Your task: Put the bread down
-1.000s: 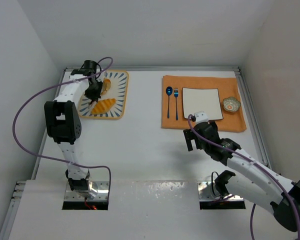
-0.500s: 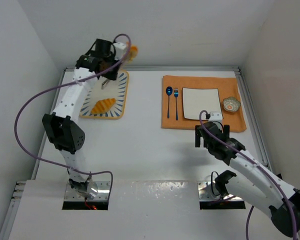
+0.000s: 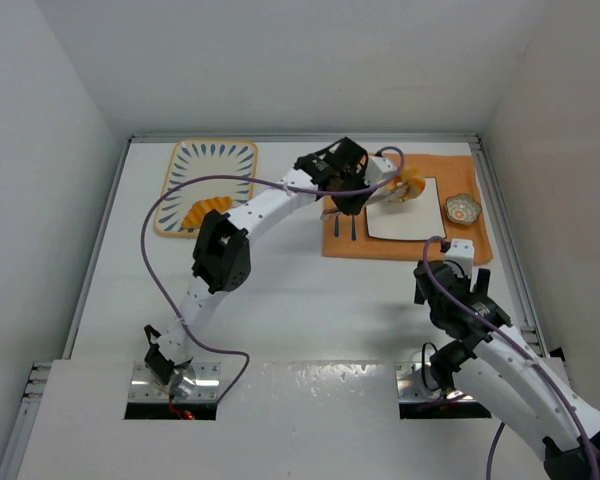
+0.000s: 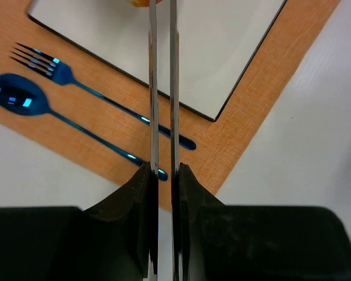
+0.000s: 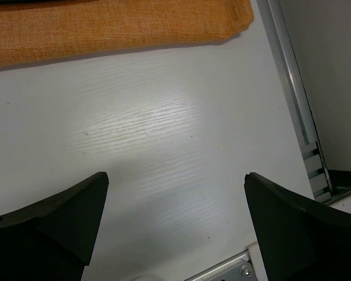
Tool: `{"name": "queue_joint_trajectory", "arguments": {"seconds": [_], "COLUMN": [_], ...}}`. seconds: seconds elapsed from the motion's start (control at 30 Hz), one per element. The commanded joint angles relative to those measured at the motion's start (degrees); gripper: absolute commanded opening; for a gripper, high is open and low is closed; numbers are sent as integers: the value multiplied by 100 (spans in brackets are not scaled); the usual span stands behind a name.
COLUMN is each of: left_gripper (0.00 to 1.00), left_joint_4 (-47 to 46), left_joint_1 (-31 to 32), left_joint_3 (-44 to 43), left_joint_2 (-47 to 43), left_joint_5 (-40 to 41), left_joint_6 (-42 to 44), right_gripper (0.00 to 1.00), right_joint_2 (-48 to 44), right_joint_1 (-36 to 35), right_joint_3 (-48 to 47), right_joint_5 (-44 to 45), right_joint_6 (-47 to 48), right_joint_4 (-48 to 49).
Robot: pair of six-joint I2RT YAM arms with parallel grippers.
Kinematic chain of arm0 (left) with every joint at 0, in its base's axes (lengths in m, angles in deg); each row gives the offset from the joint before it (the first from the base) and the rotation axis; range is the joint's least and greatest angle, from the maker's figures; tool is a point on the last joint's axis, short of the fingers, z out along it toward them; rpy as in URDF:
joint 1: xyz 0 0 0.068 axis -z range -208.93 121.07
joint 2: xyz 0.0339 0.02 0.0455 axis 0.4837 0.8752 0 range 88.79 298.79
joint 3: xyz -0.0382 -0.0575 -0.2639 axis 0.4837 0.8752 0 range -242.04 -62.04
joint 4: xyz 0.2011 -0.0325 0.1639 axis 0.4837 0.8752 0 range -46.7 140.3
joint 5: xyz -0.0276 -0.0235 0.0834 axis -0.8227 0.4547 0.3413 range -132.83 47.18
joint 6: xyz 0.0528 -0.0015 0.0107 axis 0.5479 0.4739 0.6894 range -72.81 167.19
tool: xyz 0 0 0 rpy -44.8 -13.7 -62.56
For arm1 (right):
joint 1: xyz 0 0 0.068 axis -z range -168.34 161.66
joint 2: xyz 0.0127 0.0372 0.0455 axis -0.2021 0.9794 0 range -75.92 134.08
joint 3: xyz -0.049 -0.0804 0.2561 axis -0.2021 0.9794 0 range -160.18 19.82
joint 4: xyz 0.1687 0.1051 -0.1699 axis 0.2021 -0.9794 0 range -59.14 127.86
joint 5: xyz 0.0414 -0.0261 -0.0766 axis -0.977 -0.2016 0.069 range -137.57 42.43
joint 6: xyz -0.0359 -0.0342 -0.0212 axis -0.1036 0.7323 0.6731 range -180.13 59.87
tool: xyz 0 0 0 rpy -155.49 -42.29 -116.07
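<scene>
Step in hand, as judged: delivery of one piece to the white plate [image 3: 405, 222]. The round bun [image 3: 416, 186] is pinched in the left tool [image 4: 162, 12], blades drawn close together, over the far part of the plate; contact with the plate cannot be told. The oval loaf [image 3: 204, 212] lies on the striped tray [image 3: 242, 150], well left of the plate. The right tool [image 5: 175, 181] is spread and empty over bare counter [image 3: 280, 300] on the plate's near side. Next move judged to call for lowering toward the plate's middle, release only once seated; loaf not yet fetched
</scene>
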Motion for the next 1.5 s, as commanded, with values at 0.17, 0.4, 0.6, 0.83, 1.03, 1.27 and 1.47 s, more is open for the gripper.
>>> {"name": "queue_joint_trajectory", "arguments": {"seconds": [0.17,0.4,0.6,0.83,1.03,1.27,1.47], "left_gripper": [5,46,52,49,49,56,56], "left_joint_4": [-494,-494,-494,-494,453,675,728], "left_joint_1": [100,100,-5,-373,-1401,-3306,-4634], "left_joint_3": [359,431,123,113,1532,4582,5255], "left_joint_2": [-155,-233,-576,-1472,-2989,-4759,-4901], "left_joint_5": [-5,-85,-137,-400,37,346,-180], "left_joint_6": [-65,-188,-293,-600,-215,839,1139], "right_gripper": [99,99,99,99,99,98,98], "right_joint_2": [-406,-151,-28,-133,-55,296,701], "right_joint_1": [14,5,14,14,14,-21,-56], "right_joint_3": [2,-164,-270,-323,-420,-305,-481], "right_joint_5": [195,46,-367,-684,-1044,-1657,-1993], "right_joint_6": [303,637,629,567,585,777,927], "right_joint_4": [-92,129,173,155,207,698,701]}}
